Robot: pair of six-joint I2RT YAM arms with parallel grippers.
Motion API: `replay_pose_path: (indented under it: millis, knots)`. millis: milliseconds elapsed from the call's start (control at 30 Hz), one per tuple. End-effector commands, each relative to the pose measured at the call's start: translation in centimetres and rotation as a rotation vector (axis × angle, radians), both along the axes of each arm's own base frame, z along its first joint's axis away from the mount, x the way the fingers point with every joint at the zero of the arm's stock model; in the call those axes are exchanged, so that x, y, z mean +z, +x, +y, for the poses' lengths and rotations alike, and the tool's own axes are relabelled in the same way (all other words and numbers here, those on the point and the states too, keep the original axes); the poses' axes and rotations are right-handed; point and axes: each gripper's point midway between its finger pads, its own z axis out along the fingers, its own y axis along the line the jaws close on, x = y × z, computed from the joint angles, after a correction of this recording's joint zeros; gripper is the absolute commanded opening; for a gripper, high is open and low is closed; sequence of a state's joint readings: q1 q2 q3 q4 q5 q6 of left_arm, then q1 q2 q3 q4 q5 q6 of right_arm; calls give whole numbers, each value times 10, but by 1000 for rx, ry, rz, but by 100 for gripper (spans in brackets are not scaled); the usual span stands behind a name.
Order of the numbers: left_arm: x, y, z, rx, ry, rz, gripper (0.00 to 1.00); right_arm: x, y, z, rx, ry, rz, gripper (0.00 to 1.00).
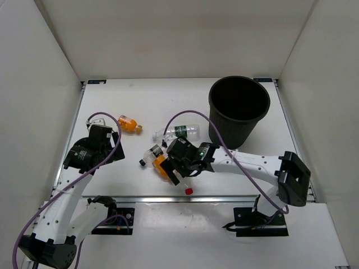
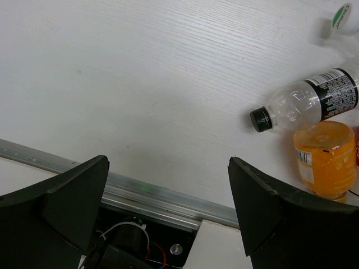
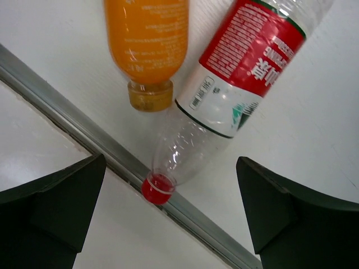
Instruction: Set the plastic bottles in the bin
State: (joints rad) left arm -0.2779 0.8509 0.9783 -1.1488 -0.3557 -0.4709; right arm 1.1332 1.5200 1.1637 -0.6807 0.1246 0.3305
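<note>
Our right gripper [image 3: 171, 162], fingers spread, hangs over the red-label bottle [image 3: 247, 50], whose cap points near and slightly right.

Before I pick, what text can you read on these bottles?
"Cestbon", blurred, so not certain: on the green-label bottle.
Red-label bottle: white print, upside down in the wrist view, not readable.
Black-label bottle: fine print too small.
Orange bottle: fine print too small.
</note>
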Motion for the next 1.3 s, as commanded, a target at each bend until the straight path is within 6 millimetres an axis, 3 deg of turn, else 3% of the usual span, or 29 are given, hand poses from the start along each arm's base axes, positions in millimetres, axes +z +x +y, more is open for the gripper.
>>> replay_pose_path:
  millis: [0, 133, 300, 433, 600, 700, 800, 867, 1067, 1167, 1267]
  knots:
    - [5, 4, -1, -19, -2, -41, 99, 19, 16, 28, -45, 72, -67, 100]
    - [5, 5, -2, -30, 5, -33, 99, 11, 36, 36, -183, 82, -111, 97]
    - [5, 4, -3, -48, 10, -24, 99, -3, 58, 12, -287, 32, -140, 97]
    - [6, 4, -1, -52, 23, -25, 99, -16, 68, 5, -324, 89, -108, 89]
    - [9, 9, 7, -61, 89, -6, 99, -35, 84, 21, -320, 128, -82, 88]
    - [12, 12, 0, -89, 80, -15, 99, -47, 93, 21, -366, 86, -100, 86]
    - [9, 14, -5, -101, 67, -15, 99, -53, 98, 12, -440, 77, -84, 79]
    - [10, 12, -2, -94, 66, -22, 98, -51, 99, 9, -477, 93, -68, 65]
    - [9, 13, -4, -103, 70, -19, 99, -3, 107, 6, -484, 172, -126, 34]
    - [7, 15, -6, -103, 46, -25, 99, 39, 105, 8, -410, 206, -174, 30]
    - [4, 17, -9, -106, 35, -25, 99, 111, 108, 8, -342, 309, -254, 32]
